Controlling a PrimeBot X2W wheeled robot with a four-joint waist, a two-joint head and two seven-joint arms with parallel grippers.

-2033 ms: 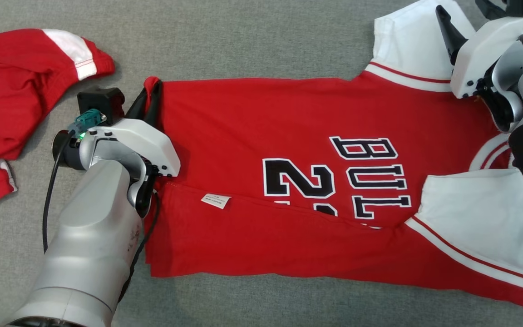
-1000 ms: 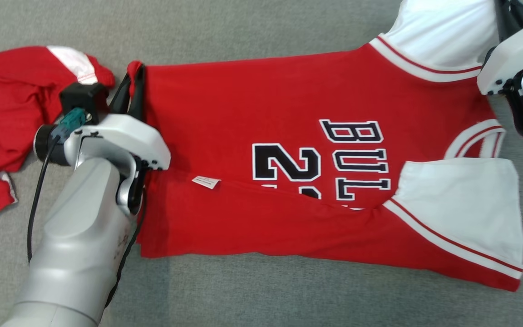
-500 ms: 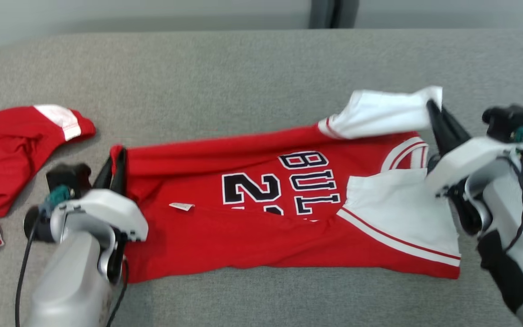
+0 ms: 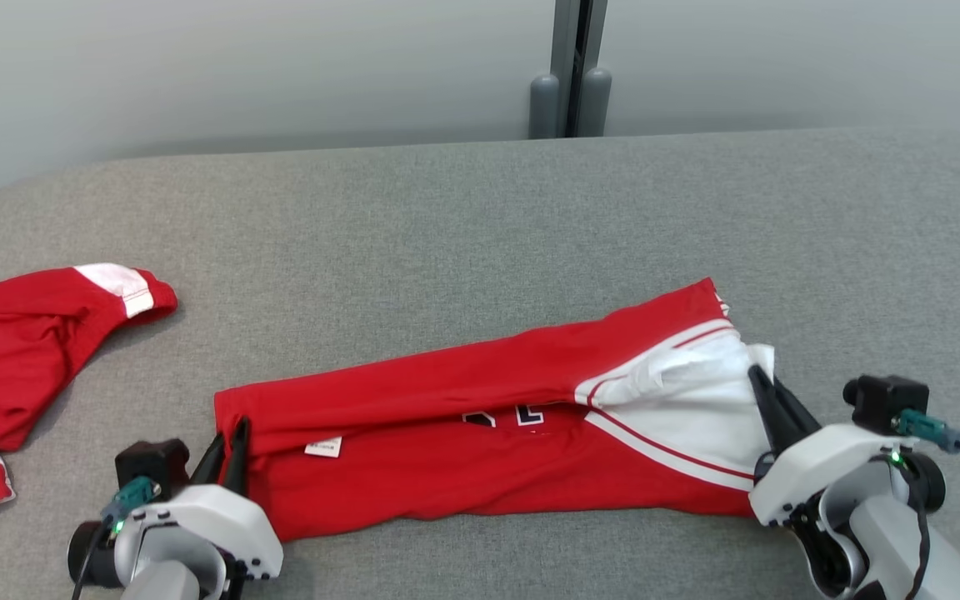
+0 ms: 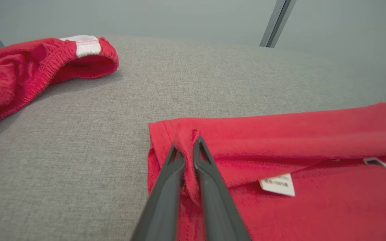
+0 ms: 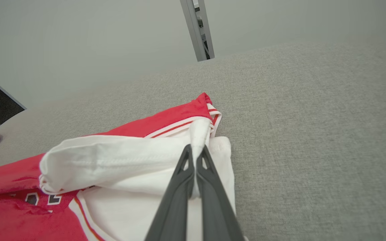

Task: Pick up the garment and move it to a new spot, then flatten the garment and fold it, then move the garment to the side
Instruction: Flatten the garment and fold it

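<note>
- The left tool [image 4: 228, 433] pinches the shirt [image 4: 447, 483] at its red corner.
- The right tool [image 4: 759, 379] pinches it at the white end.
- The shirt lies folded on the grey surface [image 4: 447, 233].

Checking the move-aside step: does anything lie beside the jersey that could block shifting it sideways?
Another red garment lies to the jersey's left, apart from it; nothing visible lies to its right. The left gripper and right gripper are shut on its ends.

Second red garment [image 4: 22, 342], grey fabric surface [image 4: 447, 242], pale wall [image 4: 238, 67], perhaps frosted
</note>
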